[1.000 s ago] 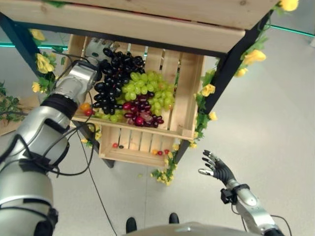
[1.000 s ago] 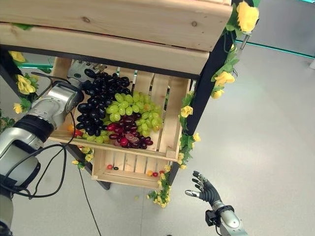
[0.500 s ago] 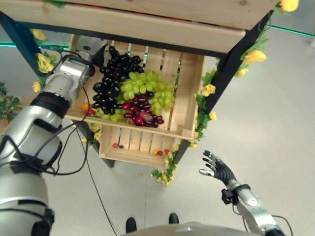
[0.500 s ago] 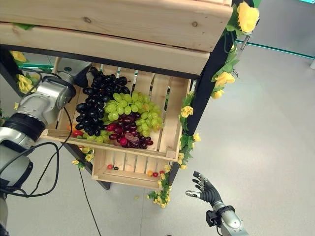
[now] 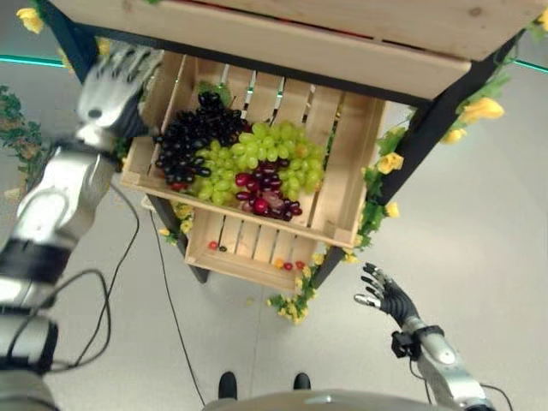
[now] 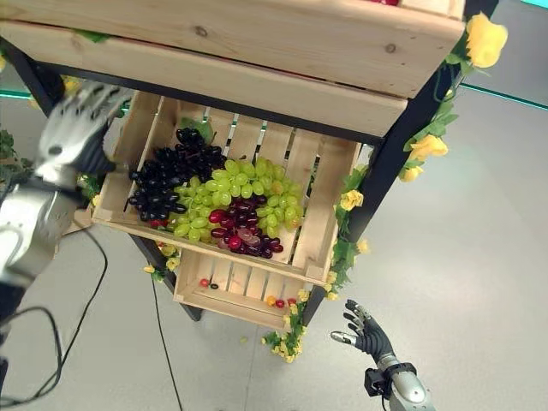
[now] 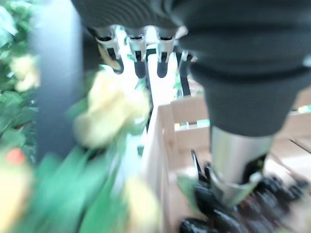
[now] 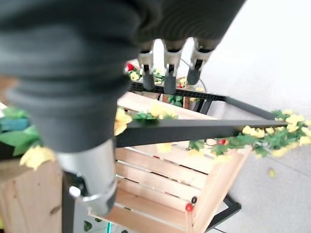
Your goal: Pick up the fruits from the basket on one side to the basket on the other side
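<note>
A wooden crate (image 5: 342, 193) on the stand's middle shelf holds bunches of black grapes (image 5: 193, 141), green grapes (image 5: 278, 158) and red grapes (image 5: 267, 195). My left hand (image 5: 116, 81) hovers just outside the crate's left wall, near its back corner. It is open and empty, and in the left wrist view its thumb (image 7: 233, 165) lies above the black grapes (image 7: 228, 218). Down at the lower right, my right hand (image 5: 385, 295) hangs open over the floor, well away from the stand. Its straight fingers (image 8: 167, 68) hold nothing.
Below the grapes sits a lower crate (image 5: 244, 253) with a few small red and dark fruits. A wide wooden shelf (image 5: 282, 34) overhangs the grape crate. Black posts wound with yellow flowers (image 5: 484, 110) flank the stand. Grey floor (image 5: 479, 214) spreads to the right.
My left hand has drawn back from the black grapes, out over the crate's left wall and upward. The camera has shifted too. The right hand has stayed put.
</note>
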